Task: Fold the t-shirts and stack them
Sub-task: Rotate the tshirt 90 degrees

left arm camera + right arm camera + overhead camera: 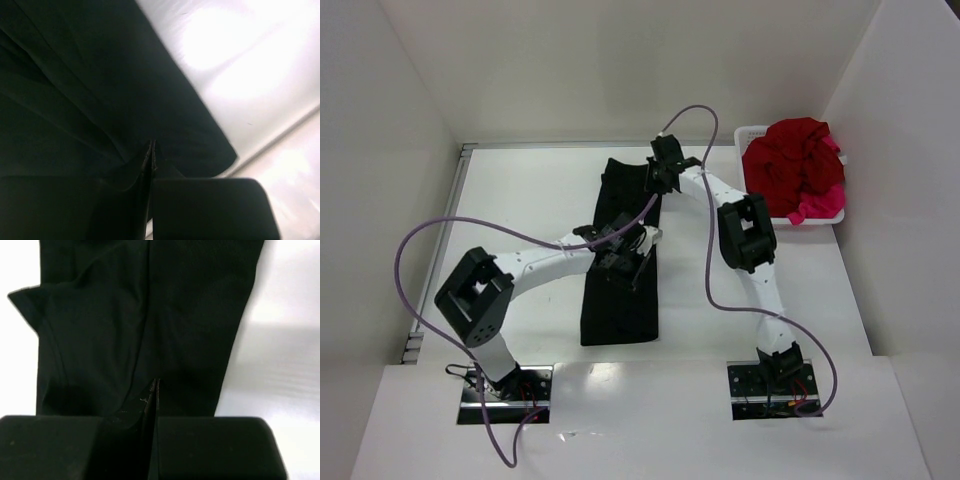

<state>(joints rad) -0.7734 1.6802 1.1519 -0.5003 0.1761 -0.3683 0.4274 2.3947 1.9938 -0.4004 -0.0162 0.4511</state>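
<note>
Both hands clenched: the left hand [151,145] meets tip to tip on the black t-shirt [616,310], the right hand [154,382] likewise at its far end. Whether either nips a fold I cannot tell; my wrist views show only dark cloth creasing toward the tips. The shirt lies as a long strip on the counter [520,200], its middle hidden under the left arm. At far right, dark red t-shirts [790,160] and a pink t-shirt [823,208] heap in the white basket [752,131].
</note>
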